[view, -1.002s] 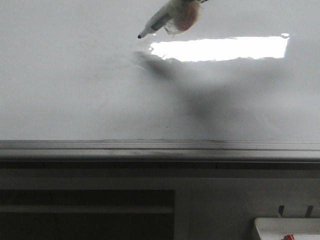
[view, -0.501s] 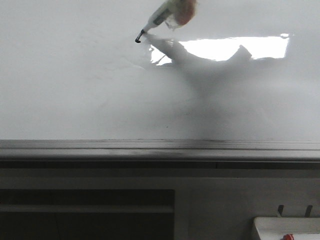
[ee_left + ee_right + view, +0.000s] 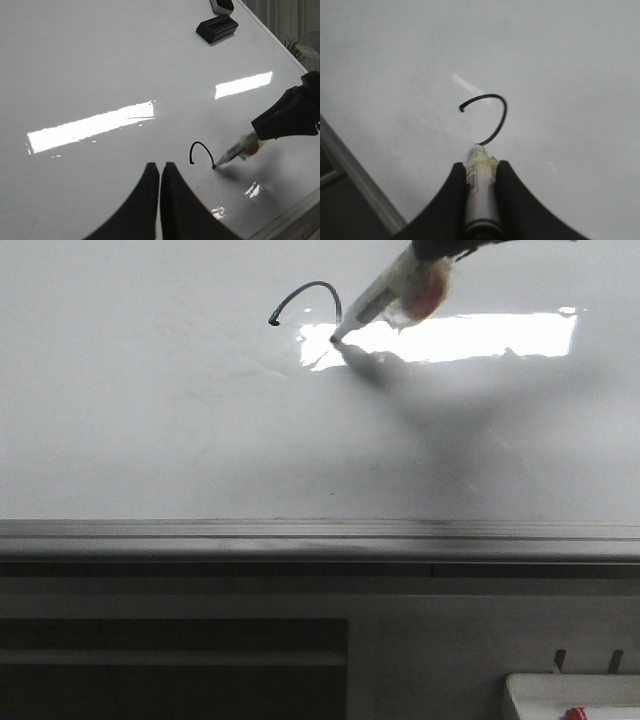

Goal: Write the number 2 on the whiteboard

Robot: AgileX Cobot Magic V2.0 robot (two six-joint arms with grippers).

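The whiteboard point(image 3: 150, 420) fills the front view above its grey bottom rail point(image 3: 300, 535). A thin black curved hook point(image 3: 310, 292), the top of the number 2, is drawn on it; it also shows in the left wrist view point(image 3: 201, 150) and the right wrist view point(image 3: 492, 112). My right gripper point(image 3: 480, 167) is shut on a white marker point(image 3: 480, 190), whose tip touches the board at the hook's end point(image 3: 335, 338). The marker point(image 3: 235, 151) also shows in the left wrist view. My left gripper point(image 3: 160, 167) is shut and empty, off the board surface, away from the stroke.
A bright rectangular light reflection point(image 3: 470, 337) lies right of the stroke. A small white tray with a red bit point(image 3: 575, 700) sits below the rail at the right. Black objects point(image 3: 216, 27) sit at the board's far part in the left wrist view.
The marker tip touched the board and moved right and down, drawing the curved hook. The right gripper moved right with it.
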